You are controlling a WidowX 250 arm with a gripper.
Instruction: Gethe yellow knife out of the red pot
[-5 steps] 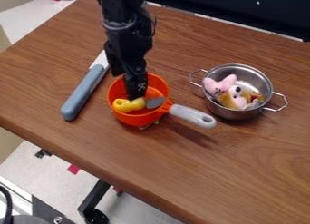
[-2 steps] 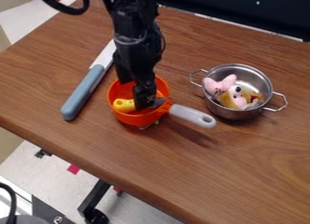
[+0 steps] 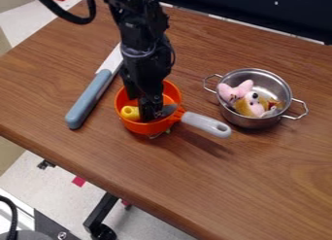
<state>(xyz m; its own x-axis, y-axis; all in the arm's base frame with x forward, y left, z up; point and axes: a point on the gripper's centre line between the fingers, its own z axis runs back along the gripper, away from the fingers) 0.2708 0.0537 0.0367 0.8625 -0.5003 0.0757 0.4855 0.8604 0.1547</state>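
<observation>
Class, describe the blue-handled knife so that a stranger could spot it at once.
On the brown table, find the red pot. Beside it, opposite the steel pot, lies a large blue-handled knife. Unlike the yellow knife, it lies outside any pot.

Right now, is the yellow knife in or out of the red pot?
In: the yellow handle shows inside the rim of the red pot.

Arm (image 3: 141, 59) over red pot (image 3: 138, 128) | yellow knife (image 3: 130, 112) inside | blue-handled knife (image 3: 89, 99) beside | plush toys (image 3: 251, 105) in steel pot (image 3: 245, 121)
</observation>
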